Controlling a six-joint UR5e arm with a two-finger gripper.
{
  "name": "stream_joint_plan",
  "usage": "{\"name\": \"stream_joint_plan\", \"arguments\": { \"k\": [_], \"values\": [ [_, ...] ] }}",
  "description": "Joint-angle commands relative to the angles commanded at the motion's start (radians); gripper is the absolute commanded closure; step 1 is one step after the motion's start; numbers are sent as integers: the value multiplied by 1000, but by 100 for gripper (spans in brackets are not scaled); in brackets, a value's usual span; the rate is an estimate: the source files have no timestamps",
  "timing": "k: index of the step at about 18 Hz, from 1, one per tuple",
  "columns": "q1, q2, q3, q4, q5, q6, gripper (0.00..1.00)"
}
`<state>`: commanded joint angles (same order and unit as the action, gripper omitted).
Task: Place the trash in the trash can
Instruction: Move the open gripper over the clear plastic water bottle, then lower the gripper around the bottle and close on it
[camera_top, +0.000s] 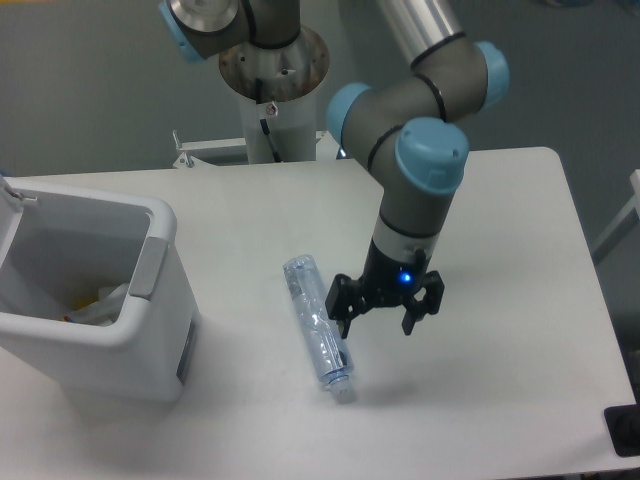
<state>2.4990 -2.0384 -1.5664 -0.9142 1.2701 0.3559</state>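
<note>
A long clear bluish plastic bottle (317, 326) lies flat on the white table (500, 250), its small cap pointing toward the front edge. My gripper (378, 324) hangs open just right of the bottle's lower half, fingers pointing down and holding nothing. Its left finger is close to the bottle's side in the picture; contact cannot be told. The white trash can (90, 300) stands at the left with a grey rim panel. Inside it some white and yellowish trash (98, 303) shows at the bottom.
The arm's base column (272, 90) rises behind the table's far edge, with metal brackets (390, 132) beside it. A dark object (624, 430) sits at the table's front right corner.
</note>
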Motion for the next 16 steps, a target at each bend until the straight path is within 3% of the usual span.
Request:
{"name": "stream_joint_plan", "arguments": {
  "k": [4,8,16],
  "values": [
    [-20,-83,66,-11,3,-3,0],
    [-75,-176,146,-61,121,-18,0],
    [-123,-233,143,-68,202,-40,0]
  ]
}}
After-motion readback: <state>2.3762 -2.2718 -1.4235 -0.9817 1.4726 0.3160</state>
